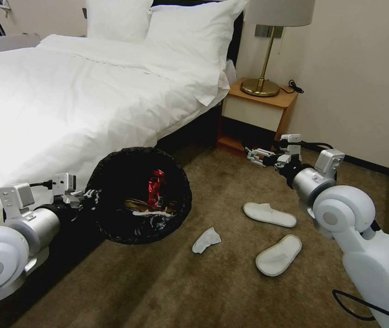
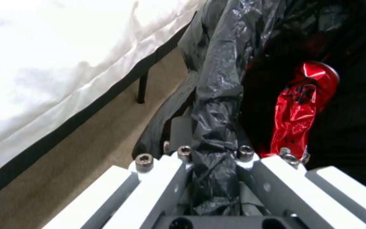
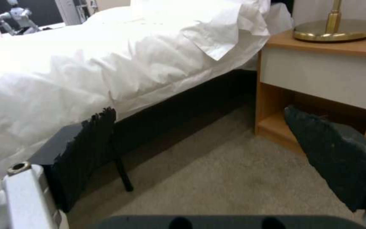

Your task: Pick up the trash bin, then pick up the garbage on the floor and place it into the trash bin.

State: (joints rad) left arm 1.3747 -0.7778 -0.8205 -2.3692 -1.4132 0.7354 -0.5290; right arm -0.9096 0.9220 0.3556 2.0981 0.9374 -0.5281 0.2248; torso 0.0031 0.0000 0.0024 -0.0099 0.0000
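Left gripper (image 1: 84,197): clamped on the rim of the trash bin (image 1: 112,182), one finger outside and one inside, with the black liner bag (image 2: 217,105) bunched between them; pinching the rim lets one arm carry the bin.
Trash bin position: held off the carpet (image 1: 212,282) beside the bed (image 1: 66,100), tipped so its mouth faces the robot, which seems meant to keep the opening reachable for the other arm.
Bin contents: a crumpled red can (image 1: 155,187) stands against the inner wall, with wrappers (image 1: 151,208) and white paper below it; the tilt looks shallow enough that they stay in.
Right gripper (image 1: 259,157): jaws spread apart and holding nothing, hovering low near the nightstand (image 1: 256,111), well apart from the litter; its dark pads (image 3: 331,152) frame bare carpet.
Garbage left on floor: a crumpled white tissue (image 1: 206,239) lies just beside the bin's lower edge, so a short carry would likely finish it.
Slippers (image 1: 269,214): two flat white ones between the tissue and the right arm, lying apart.
Risk: the thin liner could slip in the pinch.
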